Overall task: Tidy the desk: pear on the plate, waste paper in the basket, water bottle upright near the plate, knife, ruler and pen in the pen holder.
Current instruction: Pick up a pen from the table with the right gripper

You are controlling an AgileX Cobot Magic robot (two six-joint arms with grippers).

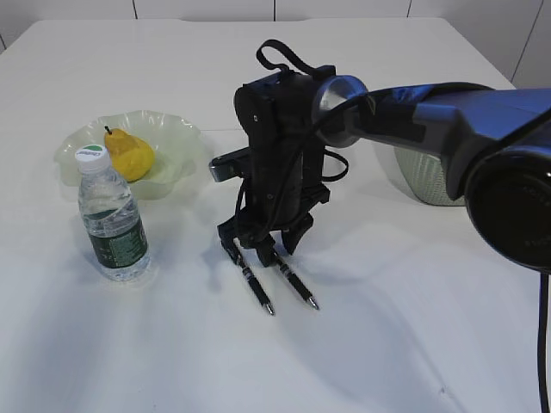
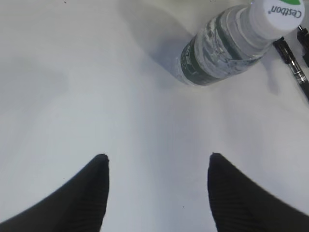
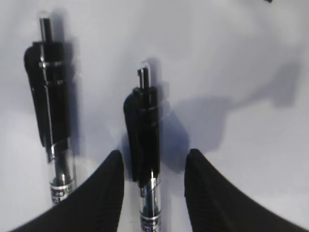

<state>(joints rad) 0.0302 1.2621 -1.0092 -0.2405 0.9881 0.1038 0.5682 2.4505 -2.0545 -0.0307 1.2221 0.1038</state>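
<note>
Two black pens lie side by side on the white desk (image 1: pixel 387 327). My right gripper (image 1: pixel 274 245) (image 3: pixel 153 157) is open, its fingers down on either side of the right-hand pen (image 1: pixel 295 284) (image 3: pixel 145 140), with a gap on both sides. The other pen (image 1: pixel 254 280) (image 3: pixel 48 101) lies just left of the fingers. The yellow pear (image 1: pixel 129 155) rests on the wavy glass plate (image 1: pixel 185 138). The water bottle (image 1: pixel 112 224) (image 2: pixel 227 48) stands upright in front of the plate. My left gripper (image 2: pixel 157 159) is open over bare desk. Waste paper, knife, ruler and pen holder are out of view.
The right arm (image 1: pixel 448 120) reaches across from the right and half hides the green basket (image 1: pixel 422 176) behind it. A pen (image 2: pixel 292 63) shows beside the bottle in the left wrist view. White desk stretches in front of the pens.
</note>
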